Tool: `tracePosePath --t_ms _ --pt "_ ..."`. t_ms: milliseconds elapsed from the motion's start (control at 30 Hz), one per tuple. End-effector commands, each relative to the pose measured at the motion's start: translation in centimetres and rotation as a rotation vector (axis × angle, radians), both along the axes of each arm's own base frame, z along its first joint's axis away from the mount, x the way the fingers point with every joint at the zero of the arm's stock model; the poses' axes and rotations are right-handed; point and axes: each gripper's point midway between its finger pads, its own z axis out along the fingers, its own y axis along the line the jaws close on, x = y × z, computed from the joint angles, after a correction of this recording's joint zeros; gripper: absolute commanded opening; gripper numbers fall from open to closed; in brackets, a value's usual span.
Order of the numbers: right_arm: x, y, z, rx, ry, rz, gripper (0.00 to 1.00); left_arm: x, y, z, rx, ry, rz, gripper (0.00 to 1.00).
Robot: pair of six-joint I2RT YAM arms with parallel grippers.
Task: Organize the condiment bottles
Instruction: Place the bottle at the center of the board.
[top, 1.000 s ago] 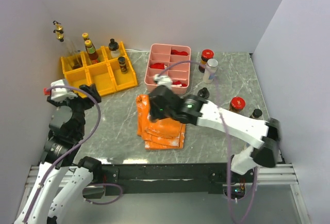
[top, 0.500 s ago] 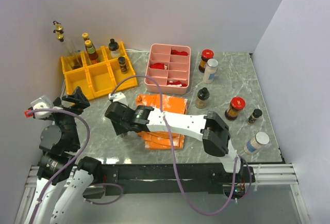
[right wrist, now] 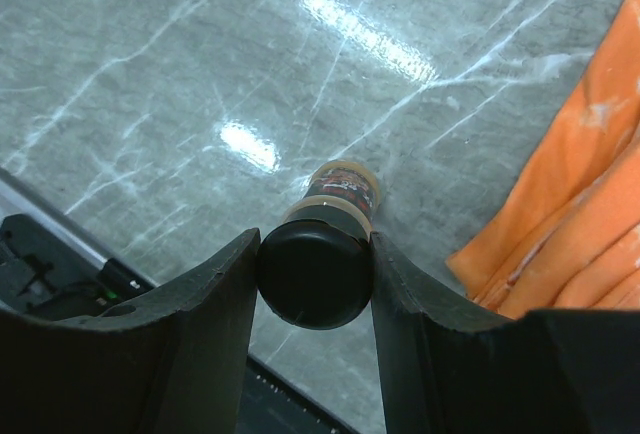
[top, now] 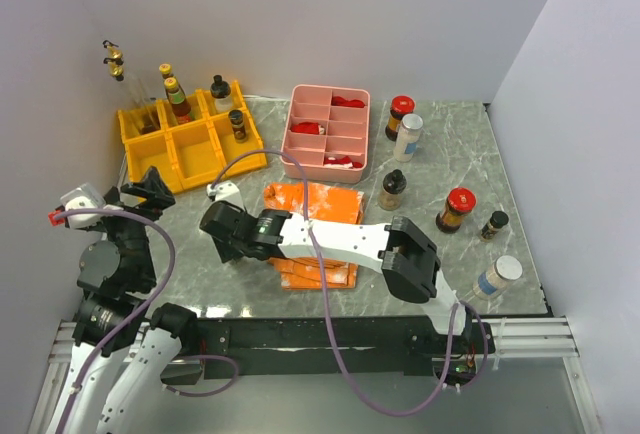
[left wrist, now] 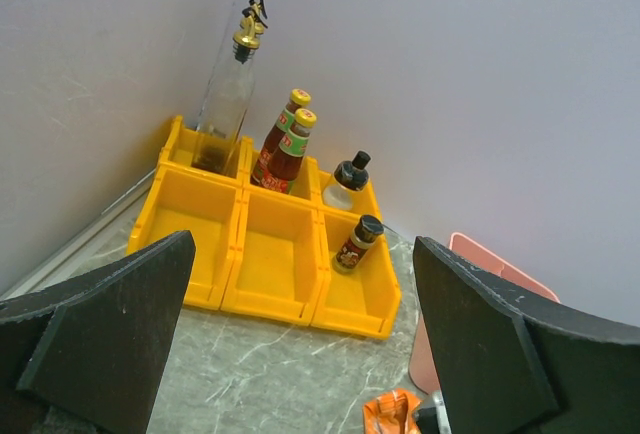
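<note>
A pink divided tray (top: 310,104) stands toward the far side of the grey marbled counter (top: 450,154), and red pieces (top: 347,102) lie in several of its compartments. Left of the tray, apart from it and set at an angle, is a block of yellow bins (top: 200,159) in two rows of three, pushed toward the corner of the pale walls (top: 350,14). Just beside the tray's near edge lies an orange folded cloth (top: 320,199), its layers fanned slightly and part of it hidden. From the left wrist view the bins (left wrist: 275,254) sit left of the tray's pink rim (left wrist: 490,266), with a scrap of the cloth (left wrist: 392,412) below. The right wrist view shows the cloth (right wrist: 590,204) and glossy counter (right wrist: 200,54).
</note>
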Motion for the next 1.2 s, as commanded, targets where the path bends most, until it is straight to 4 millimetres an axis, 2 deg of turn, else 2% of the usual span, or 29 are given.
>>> tracePosePath --t_ms 0,133,233,300,400,433,500,533,567,600,633,667,700,733,767,800,833,867,900,933,967,1000,1033,1067,1100,1133,1167 --pt "0.9 0.9 -0.7 0.002 -0.028 -0.017 0.47 0.6 -0.3 0.5 0.005 -0.009 -0.009 0.96" --pt "0.7 1.0 -1.6 -0.023 -0.013 -0.006 0.50 0.9 -0.4 0.3 0.010 0.005 -0.010 0.96" --pt "0.7 0.9 -1.6 -0.031 -0.010 -0.005 0.55 0.9 -0.4 0.2 0.011 0.003 -0.009 0.96" --pt "0.6 0.7 -1.5 -0.031 -0.012 -0.009 0.62 1.1 -0.5 0.1 0.011 0.005 -0.014 0.96" --pt "0.6 0.3 0.3 0.001 -0.029 -0.004 0.73 1.9 -1.3 -0.2 0.014 0.015 -0.044 0.96" --pt "0.5 0.2 1.8 0.028 -0.039 0.000 0.77 2.5 -1.6 -0.9 0.014 0.050 -0.051 0.97" --pt "0.4 -0.4 2.6 0.038 -0.053 0.008 0.85 2.9 -1.9 -0.9 -0.048 0.065 -0.055 0.96" --pt "0.4 -0.8 4.4 0.068 -0.069 0.007 0.87 3.5 -2.1 -2.2 -0.045 0.135 -0.055 0.96" --pt "0.3 -1.6 4.2 0.057 -0.073 0.003 0.91 3.5 -2.2 -1.8 -0.063 0.140 -0.059 0.96" --pt "0.3 -2.1 4.8 0.067 -0.085 -0.005 0.93 3.7 -2.4 -2.2 -0.087 0.163 -0.062 0.96" --pt "0.2 -2.8 6.6 0.101 -0.100 -0.011 0.95 4.2 -2.7 -2.8 -0.092 0.200 -0.062 0.96" --pt "-0.1 -3.7 6.2 0.087 -0.098 -0.011 1.00 4.0 -2.8 -3.3 -0.096 0.241 -0.069 0.96" --pt "-0.1 -4.2 6.7 0.101 -0.106 -0.017 1.00 4.1 -3.1 -3.7 -0.120 0.260 -0.075 0.96" --pt "-0.3 -5.2 8.5 0.134 -0.118 -0.020 1.00 4.4 -3.3 -4.4 -0.127 0.297 -0.076 0.96" --pt "-0.5 -6.4 7.6 0.110 -0.118 -0.026 1.00 4.1 -3.3 -5.2 -0.133 0.349 -0.070 0.96" --pt "-0.6 -7.1 8.1 0.121 -0.127 -0.033 1.00 4.0 -3.4 -5.8 -0.178 0.367 -0.058 0.96" --pt "-0.8 -8.3 9.8 0.155 -0.146 -0.044 1.00 4.1 -3.6 -6.7 -0.184 0.412 -0.057 0.96" --pt "-1.0 -9.7 8.7 0.128 -0.147 -0.052 1.00 4.1 -3.9 -7.0 -0.188 0.440 -0.070 0.96" --pt "-1.1 -10.5 8.9 0.133 -0.153 -0.060 1.00 3.7 -4.6 -8.3 -0.198 0.506 -0.100 0.96" --pt "-1.2 -11.9 10.6 0.169 -0.176 -0.076 1.00 3.8 -5.1 -9.4 -0.203 0.557 -0.114 0.96" --pt "-1.4 -13.2 9.5 0.143 -0.176 -0.084 1.00 3.7 -5.4 -9.9 -0.214 0.586 -0.121 0.97" --pt "-1.5 -14.1 9.7 0.148 -0.184 -0.096 1.00 3.3 -5.7 -11.1 -0.235 0.642 -0.126 0.96" --pt "-1.6 -15.4 11.0 0.180 -0.201 -0.114 1.00 3.3 -6.5 -12.2 -0.246 0.696 -0.151 0.96" --pt "-1.6 -16.6 9.8 0.155 -0.203 -0.132 1.00 3.0 -6.7 -13.0 -0.257 0.732 -0.151 0.97" --pt "-1.8 -17.4 9.9 0.160 -0.210 -0.138 1.00 2.8 -6.9 -13.7 -0.295 0.757 -0.143 0.96" --pt "-2.0 -18.4 10.8 0.190 -0.223 -0.148 1.00 2.2 -6.9 -15.0 -0.301 0.819 -0.131 0.96" --pt "-2.0 -19.5 9.7 0.166 -0.228 -0.161 1.00 2.0 -6.9 -15.5 -0.314 0.838 -0.118 0.96"
